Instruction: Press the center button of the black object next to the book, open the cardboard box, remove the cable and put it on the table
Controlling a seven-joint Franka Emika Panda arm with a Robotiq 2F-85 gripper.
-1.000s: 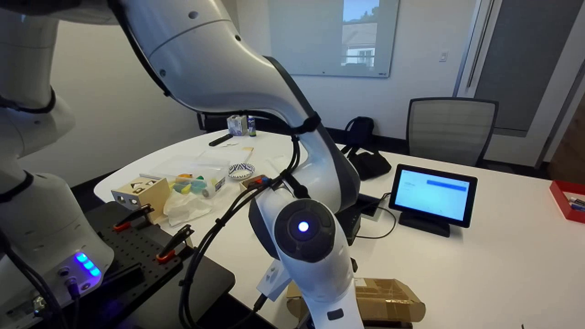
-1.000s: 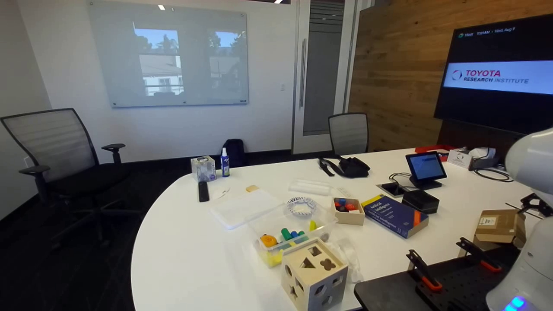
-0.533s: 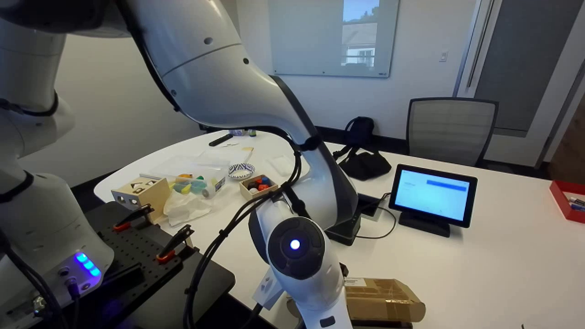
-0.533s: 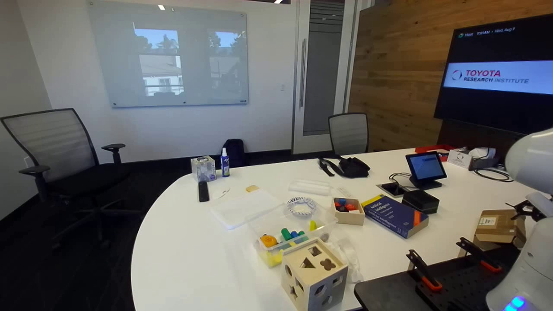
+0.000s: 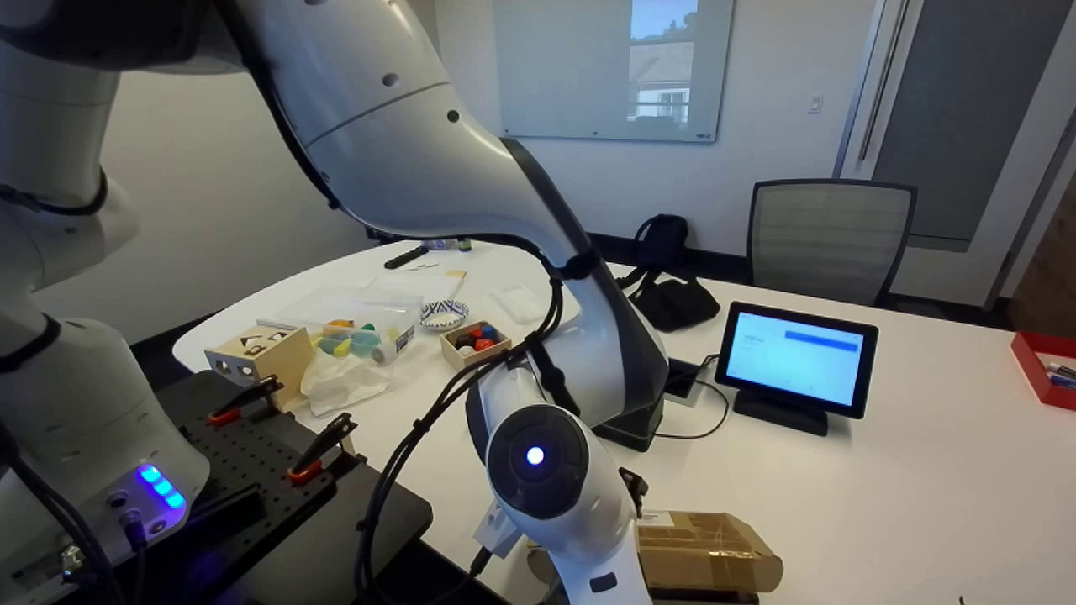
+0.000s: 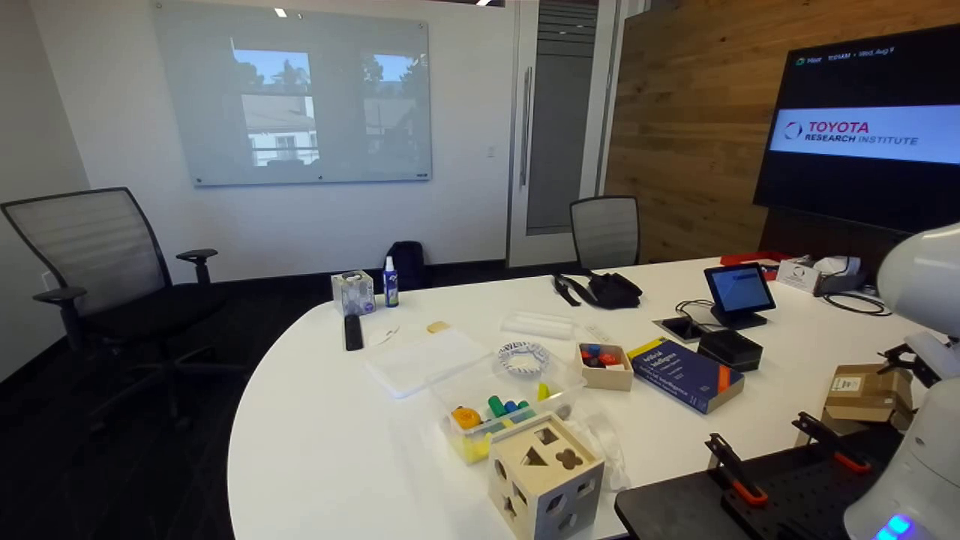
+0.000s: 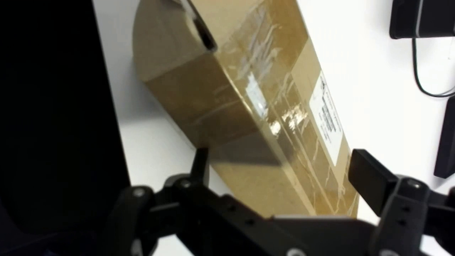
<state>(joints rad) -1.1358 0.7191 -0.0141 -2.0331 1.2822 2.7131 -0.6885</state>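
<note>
The brown cardboard box (image 5: 708, 550) lies on the white table (image 5: 925, 512); it also shows in an exterior view (image 6: 861, 394). In the wrist view the box (image 7: 199, 92) has shiny tape and a white label on top, and an end flap sticks out. My gripper (image 7: 280, 155) is open and empty at the box, its fingers towards opposite long sides; their exact height is unclear. The black object (image 6: 730, 349) sits beside the blue book (image 6: 686, 375); my arm hides the book in an exterior view. The cable of the task is not visible; the box's inside is hidden.
A lit tablet (image 5: 799, 357) with a black cord stands beyond the box. Clamps (image 6: 735, 471) sit on the dark mounting plate (image 6: 675, 495) near the box. A wooden shape cube (image 6: 546, 476), clear bin (image 6: 450, 420) and small wooden tray (image 6: 604, 367) stand farther off.
My arm has lowered, and the gripper has shifted slightly over the box, moving left in an exterior view. The box, book and black object have not moved.
</note>
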